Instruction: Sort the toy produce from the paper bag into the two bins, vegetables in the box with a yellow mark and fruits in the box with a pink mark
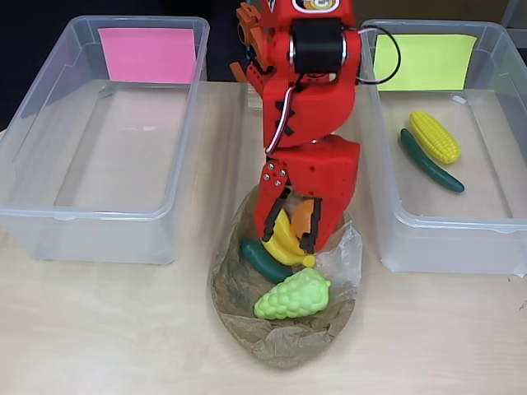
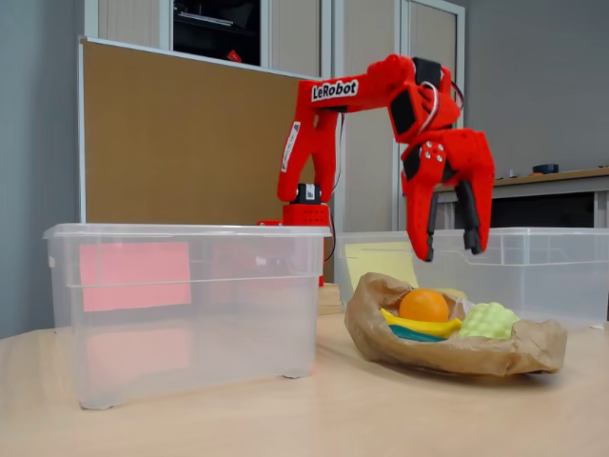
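The crumpled paper bag [image 1: 284, 333] lies open on the bench [image 1: 99, 329] between the two bins, and in it sit a yellow banana [image 1: 284, 243], an orange [image 2: 423, 305], a pale green bunch of grapes [image 1: 294, 296] and a dark green cucumber [image 1: 263, 260] partly tucked under the banana. The red claw [image 2: 447, 249] hangs above the bag with its fingers parted and nothing between them; in the fixed view its tips are clear of the produce, roughly over the orange and banana. The clear bin with the yellow mark [image 1: 424, 62] already holds a corn cob [image 1: 435, 136] and another cucumber [image 1: 431, 160], while the bin with the pink mark [image 1: 148, 53] holds nothing I can see. The step in hand looks like a pick from the bag, so the descent should be straight down with the fingers wide enough to straddle one piece only, and the banana's curved middle seems the easiest hold; the round orange may roll aside, and closing too low could pinch the paper and drag the whole bag along. Fruit picked here would go to the pink bin, the buried cucumber to the yellow one. The arm's upper link reads "LeRobot" [image 2: 334, 90] in white; the coloured marks carry no writing I can make out
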